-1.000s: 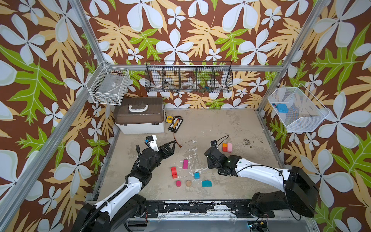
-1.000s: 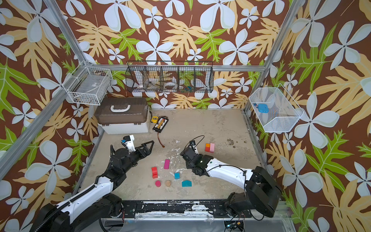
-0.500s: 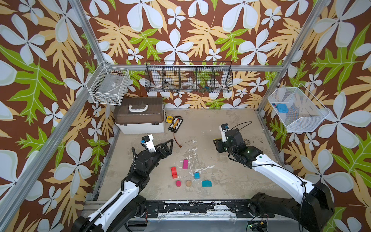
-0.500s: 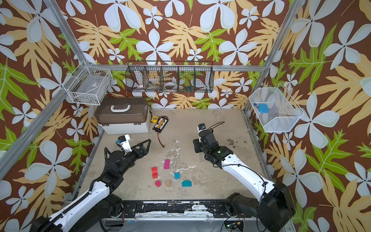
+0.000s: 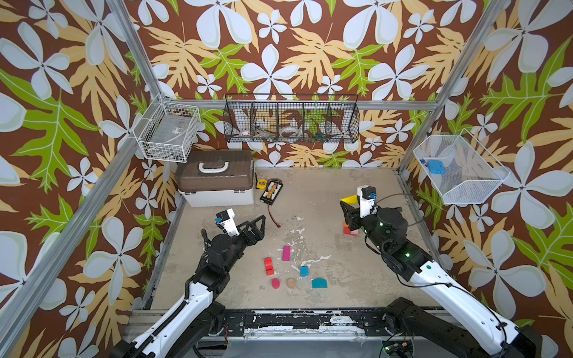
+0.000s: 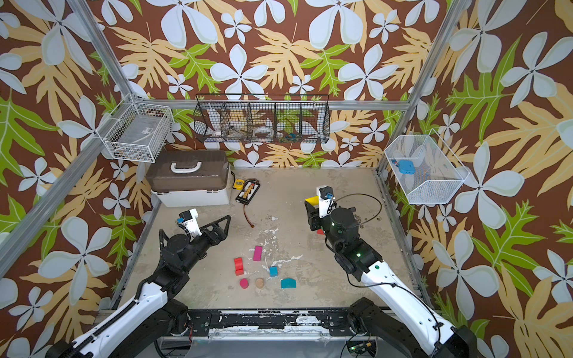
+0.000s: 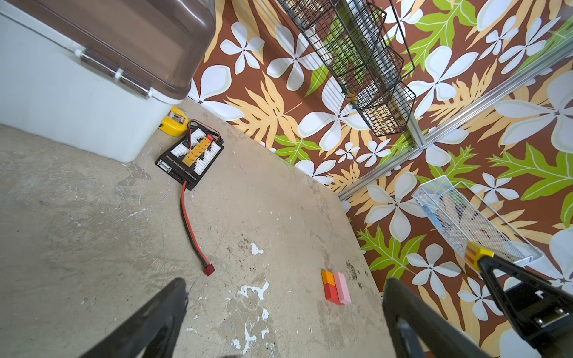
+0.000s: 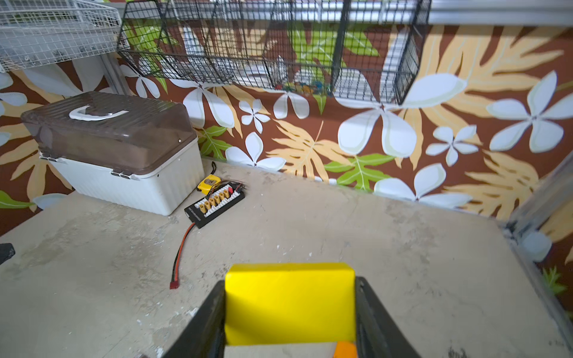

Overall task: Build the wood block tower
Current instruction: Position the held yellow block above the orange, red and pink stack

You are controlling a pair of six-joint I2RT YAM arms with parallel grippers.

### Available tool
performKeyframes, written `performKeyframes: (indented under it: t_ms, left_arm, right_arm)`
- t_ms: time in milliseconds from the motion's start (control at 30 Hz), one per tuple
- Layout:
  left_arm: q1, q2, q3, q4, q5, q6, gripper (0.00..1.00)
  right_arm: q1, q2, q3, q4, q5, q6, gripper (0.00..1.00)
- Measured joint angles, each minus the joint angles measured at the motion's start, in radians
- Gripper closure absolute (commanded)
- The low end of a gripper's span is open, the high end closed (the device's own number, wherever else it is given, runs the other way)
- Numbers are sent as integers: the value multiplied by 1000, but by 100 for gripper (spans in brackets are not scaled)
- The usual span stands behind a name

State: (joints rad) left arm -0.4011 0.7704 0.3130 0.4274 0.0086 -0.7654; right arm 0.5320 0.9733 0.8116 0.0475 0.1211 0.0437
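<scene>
Gripping one yellow block (image 8: 290,310), right tool (image 8: 290,283); left tool (image 7: 285,282) spread wide; six loose blocks (image 5: 286,253); three-block cluster (image 7: 336,286).

In both top views you look down from high above the front edge onto the whole table (image 5: 310,192), with the back wall (image 5: 288,46) ahead of you; the two pictures differ only by a slight sideways shift. Your left wrist view sits low over the table, rolled sideways, and faces the far right corner past the left gripper (image 7: 285,280). Your right wrist view looks from above the table's right side toward the back wall, with the yellow block (image 8: 290,302) filling its near foreground. All four views share the brown-lidded box (image 5: 214,173) and the black charging board (image 5: 272,192) beside it.
</scene>
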Motion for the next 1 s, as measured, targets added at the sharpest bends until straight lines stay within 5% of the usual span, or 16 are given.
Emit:
performKeyframes:
  t_ms: [233, 600, 1000]
  left_arm:
    - [0, 30, 0, 12, 7, -1, 0]
    - [0, 32, 0, 20, 8, 0, 0]
    - [0, 65, -6, 41, 19, -12, 0]
  right_arm:
    - [-8, 317, 274, -266, -248, -393, 100]
    - [-89, 805, 533, -834, -344, -834, 100]
    - [-204, 791, 470, -837, -355, -1011, 100]
